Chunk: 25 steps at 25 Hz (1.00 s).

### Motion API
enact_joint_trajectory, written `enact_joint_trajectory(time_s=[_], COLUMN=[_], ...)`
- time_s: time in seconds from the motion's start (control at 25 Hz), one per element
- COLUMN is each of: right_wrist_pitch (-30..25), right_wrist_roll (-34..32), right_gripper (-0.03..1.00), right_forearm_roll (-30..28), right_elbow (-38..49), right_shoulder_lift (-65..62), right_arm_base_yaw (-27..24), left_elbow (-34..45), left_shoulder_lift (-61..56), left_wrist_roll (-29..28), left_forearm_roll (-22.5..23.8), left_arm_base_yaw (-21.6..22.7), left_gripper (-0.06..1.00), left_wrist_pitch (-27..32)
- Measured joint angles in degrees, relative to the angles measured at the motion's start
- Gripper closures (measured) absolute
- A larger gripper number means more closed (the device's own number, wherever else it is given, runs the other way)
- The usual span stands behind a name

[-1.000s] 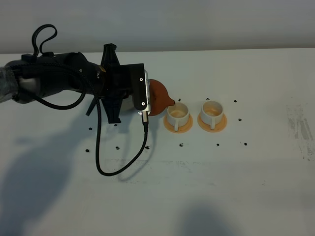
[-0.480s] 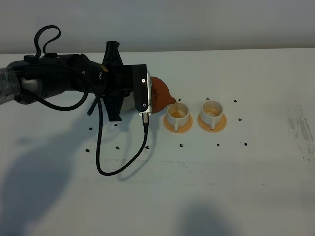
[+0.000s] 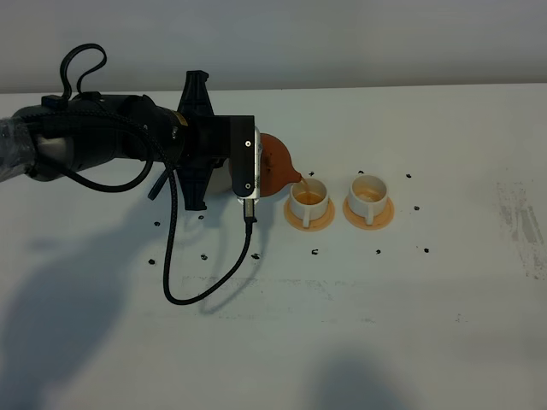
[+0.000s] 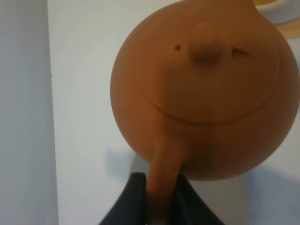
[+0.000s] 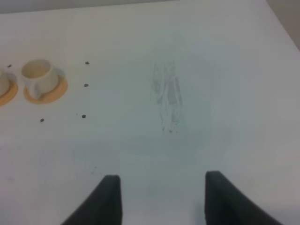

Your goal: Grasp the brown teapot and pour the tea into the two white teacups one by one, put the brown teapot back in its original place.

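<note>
The brown teapot (image 3: 275, 166) hangs tilted in my left gripper (image 3: 256, 171), its spout over the left white teacup (image 3: 308, 197), which holds amber tea. The right white teacup (image 3: 368, 192) looks pale inside. In the left wrist view my left gripper (image 4: 159, 185) is shut on the handle of the teapot (image 4: 206, 89), with the lid and knob facing the camera. A pale round saucer (image 4: 234, 199) lies under the pot. My right gripper (image 5: 161, 187) is open and empty over bare table, far from the right teacup (image 5: 37, 75).
Each cup stands on a small orange saucer (image 3: 382, 211). Small black marks (image 3: 377, 252) dot the white table around the cups. A black cable (image 3: 184, 295) loops down from the left arm. A scuffed patch (image 5: 166, 93) marks the table at the right.
The teapot has tipped its spout down over the left cup, and amber tea now shows in that cup. The left arm shifted slightly right.
</note>
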State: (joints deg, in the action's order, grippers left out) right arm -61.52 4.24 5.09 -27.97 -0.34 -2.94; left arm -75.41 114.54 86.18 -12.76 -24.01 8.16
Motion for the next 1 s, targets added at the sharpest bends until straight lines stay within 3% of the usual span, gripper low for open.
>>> enact_joint_trajectory(time_s=[1.0], right_wrist_pitch=[0.0], right_wrist_roll=[0.0], right_gripper=[0.54], right_forearm_roll=[0.0], right_elbow=[0.0], right_shoulder_lift=[0.0], right_arm_base_yaw=[0.0], left_elbow=[0.0], left_shoulder_lift=[0.0], left_wrist_roll=[0.0], left_forearm_roll=[4.17], left_arm_base_yaw=[0.0], left_gripper=[0.87], left_wrist_pitch=[-2.56])
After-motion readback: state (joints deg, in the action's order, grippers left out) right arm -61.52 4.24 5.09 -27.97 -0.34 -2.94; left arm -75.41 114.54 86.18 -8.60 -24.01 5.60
